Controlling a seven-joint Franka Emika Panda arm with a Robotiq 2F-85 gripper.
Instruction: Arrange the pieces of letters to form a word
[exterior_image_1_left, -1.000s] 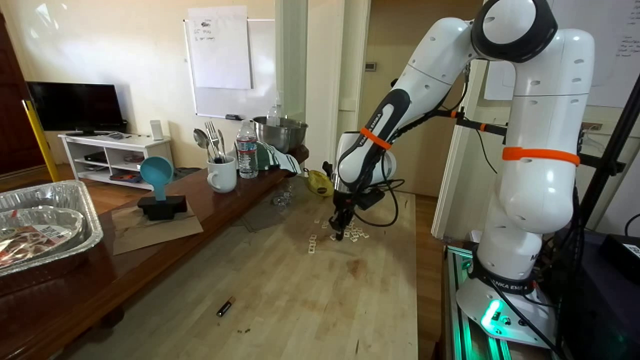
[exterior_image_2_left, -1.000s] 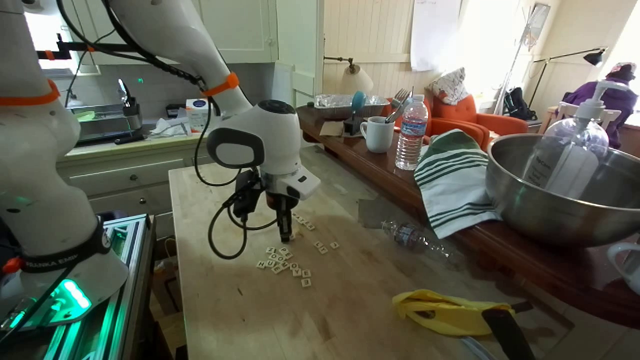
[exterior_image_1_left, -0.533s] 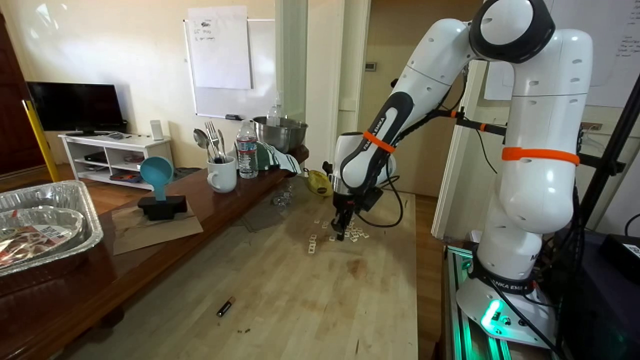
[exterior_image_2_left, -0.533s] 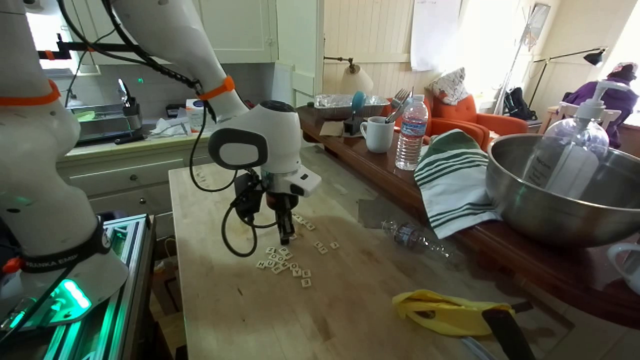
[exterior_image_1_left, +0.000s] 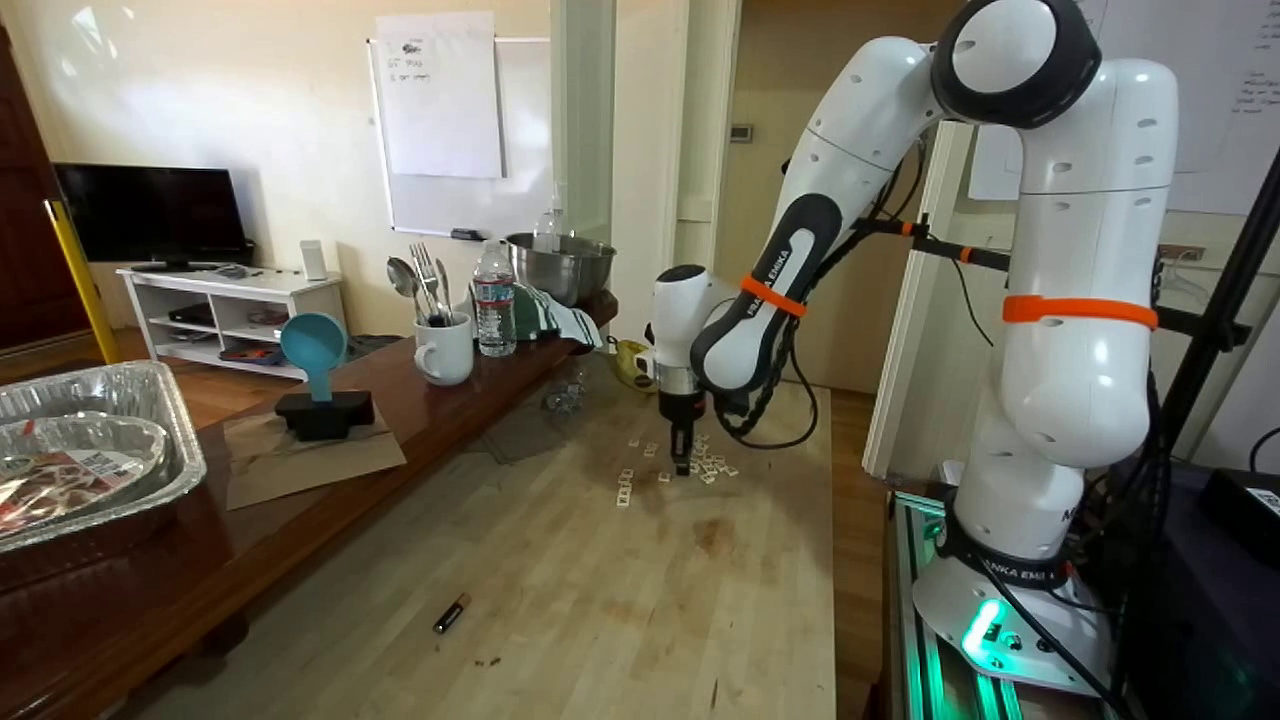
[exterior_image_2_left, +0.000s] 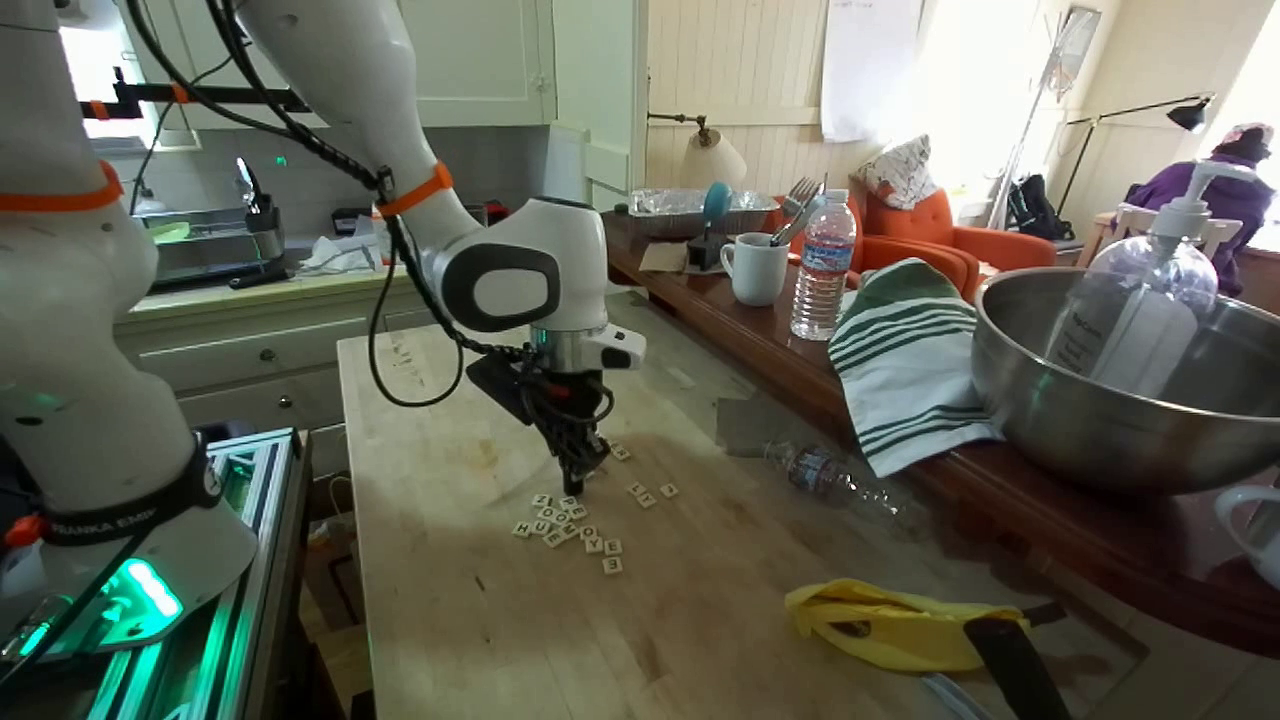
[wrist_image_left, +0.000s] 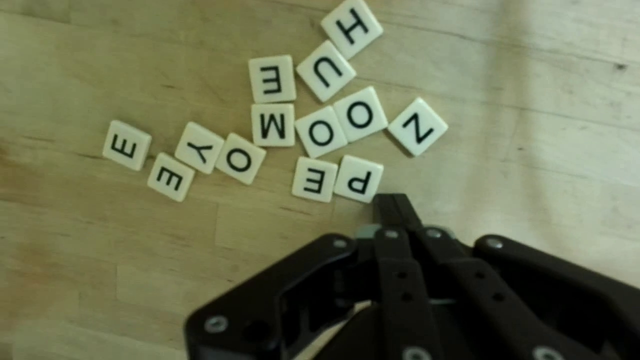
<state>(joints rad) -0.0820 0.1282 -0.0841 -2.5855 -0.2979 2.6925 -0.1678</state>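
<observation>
A loose cluster of letter pieces (wrist_image_left: 273, 125) is spread on the worktop (exterior_image_2_left: 500, 640), and 13 of them can be counted in the wrist view. All 13 are laid flat with letters upward, presumably so that each can be read and chosen. Some seem packed edge to edge, such as 2 O pieces (wrist_image_left: 321, 132), by which a clean pinch might be made harder.

On the side of the cluster away from the robot's base (exterior_image_1_left: 1050, 605), a short row of pieces (exterior_image_1_left: 624, 489) is set in line; by judgement the word is being formed there, set apart from the cluster so that spare letters are not mixed in. Its letters are too small to be read. Between the cluster and that row, 1 stray piece (exterior_image_1_left: 664, 478) is found; 3 loose pieces (exterior_image_2_left: 647, 500) are seen on the same side of the cluster. The yellow object (exterior_image_2_left: 900, 625) is placed well apart from the cluster.

The tool (wrist_image_left: 395, 205) is pointed down at the cluster's edge, just beside the P piece (wrist_image_left: 358, 179). Its jaws are drawn fully together and nothing is seen gripped; whether the P piece or the worktop is touched cannot be told. For a pick, the jaws would have to be spread.
</observation>
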